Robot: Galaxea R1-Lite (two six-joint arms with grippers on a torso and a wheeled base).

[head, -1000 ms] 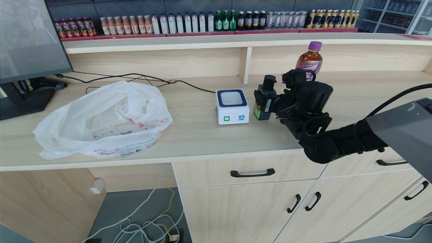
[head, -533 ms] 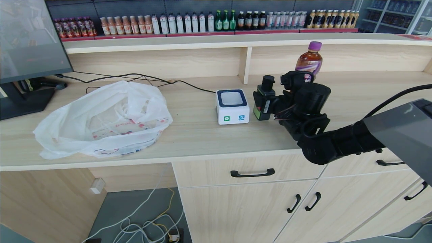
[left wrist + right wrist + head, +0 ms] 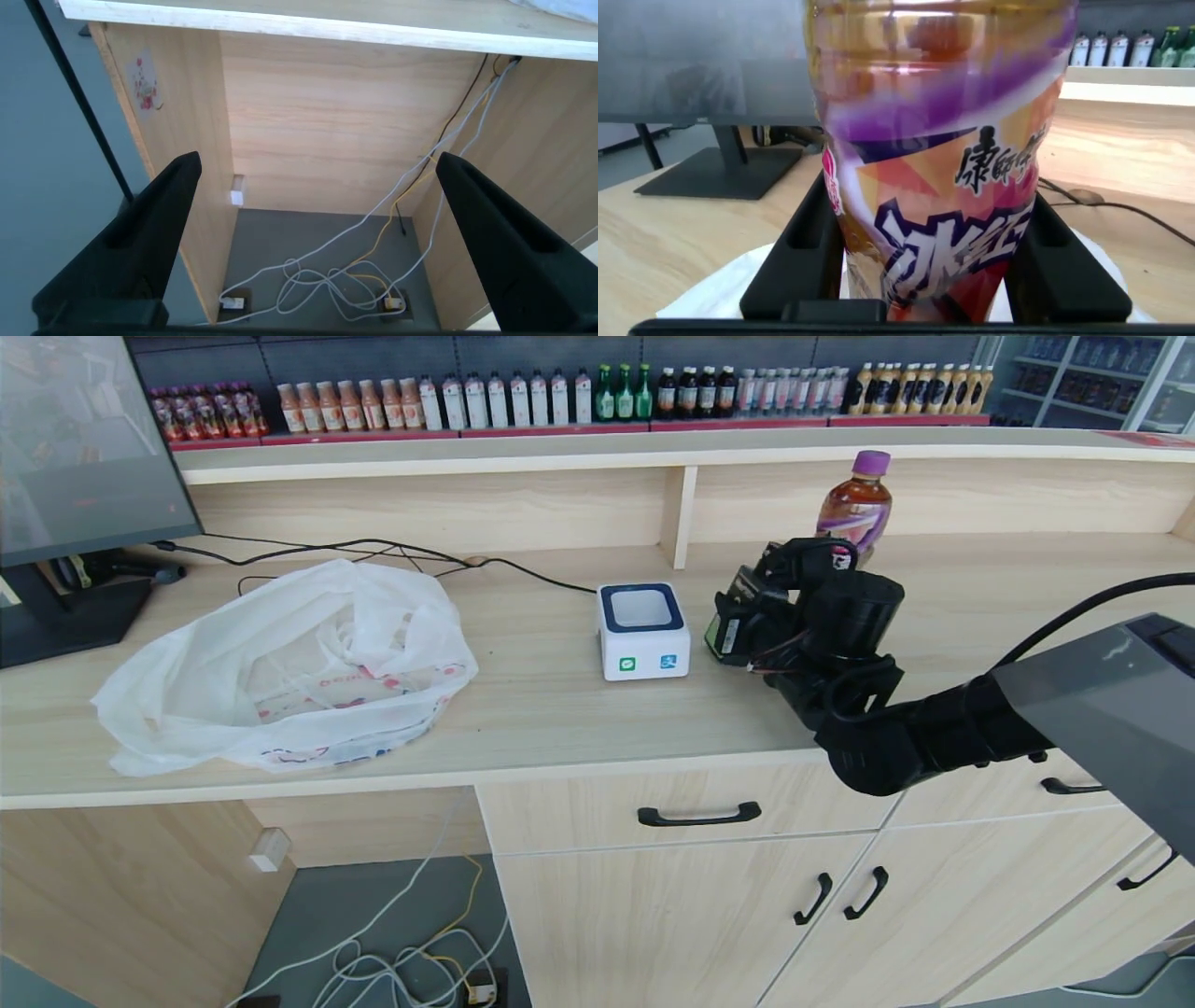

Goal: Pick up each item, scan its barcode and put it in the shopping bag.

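So, right gripper [image 3: 734, 620]: we see it clamped on a bottle [image 3: 934, 140], held above the counter [image 3: 560, 709] just to the right of the scanner [image 3: 642, 630].
Fingers [image 3: 799, 247]: in the right wrist view we find one black finger on each side of the bottle, both pressed against its label.
Bottle: it holds amber liquid and wears a purple, orange and white wrap. From the head view the arm hides its lower part, so we cannot tell how far it leans.
Scanner: a small white box with a dark-framed window on top, standing on the counter between the gripper and the shopping bag [image 3: 289, 663]. We cannot tell whether the gripper's load touches it.
Shopping bag: white thin plastic, slumped on the left part of the counter with its mouth open, well apart from the bottle.
Same bottle [image 3: 856, 504]: purple cap, showing above the right gripper.
Monitor [image 3: 84, 439]: it stands at the far left of the counter, behind the bag.
Left gripper [image 3: 318, 238]: we see its fingers spread wide apart with nothing between them, down below the counter edge.
Cables [image 3: 318, 280]: they lie loose on the floor under the counter, beyond the left gripper.
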